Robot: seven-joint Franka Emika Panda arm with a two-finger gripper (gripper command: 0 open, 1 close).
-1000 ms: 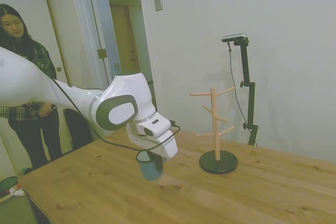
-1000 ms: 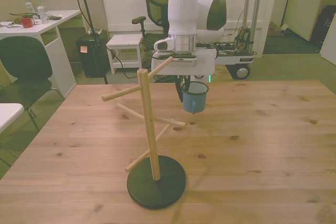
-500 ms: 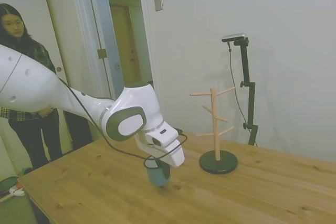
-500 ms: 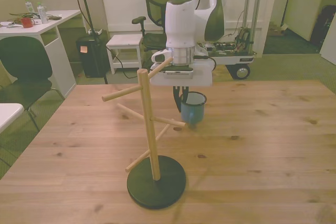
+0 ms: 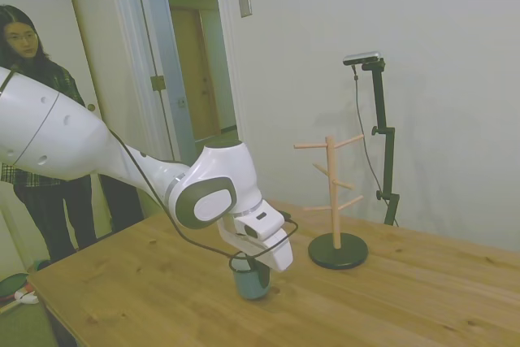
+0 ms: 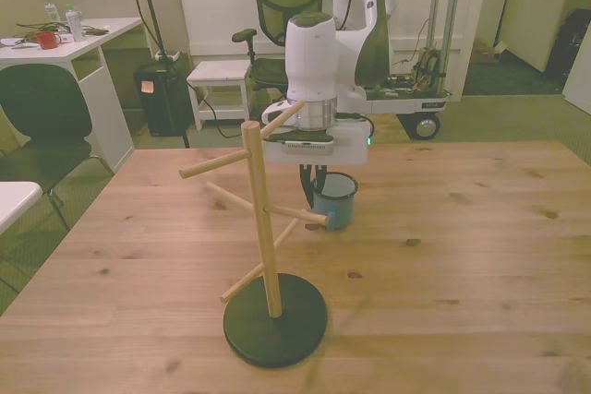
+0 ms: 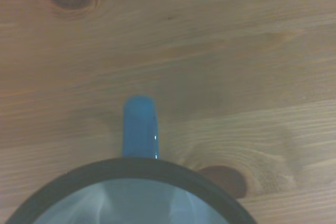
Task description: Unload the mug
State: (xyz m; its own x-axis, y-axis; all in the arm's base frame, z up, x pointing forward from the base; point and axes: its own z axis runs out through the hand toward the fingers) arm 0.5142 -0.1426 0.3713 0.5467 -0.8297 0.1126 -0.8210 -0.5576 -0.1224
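Note:
The light-blue mug [image 5: 251, 281] [image 6: 335, 201] stands upright with its base on or just above the wooden table [image 5: 406, 298] [image 6: 462, 256], behind the mug tree in the front view. My gripper [image 5: 249, 263] [image 6: 317, 178] is right above it, shut on the mug's dark rim at the side toward the front view's left. The dark fingers show below the white hand. In the wrist view the mug's rim [image 7: 126, 169] and blue loop handle [image 7: 140, 127] fill the lower part over the wood.
A wooden mug tree [image 5: 334, 193] [image 6: 261, 228] on a round black base [image 6: 275, 320] stands with bare pegs, close to the mug. A person [image 5: 32, 119] stands beyond the table's end by the door. Chairs and a desk [image 6: 65, 43] lie off the table.
The arm has lowered the mug from hanging above the table down to the tabletop, drifting slightly toward the mug tree. The gripper keeps its hold on the rim.

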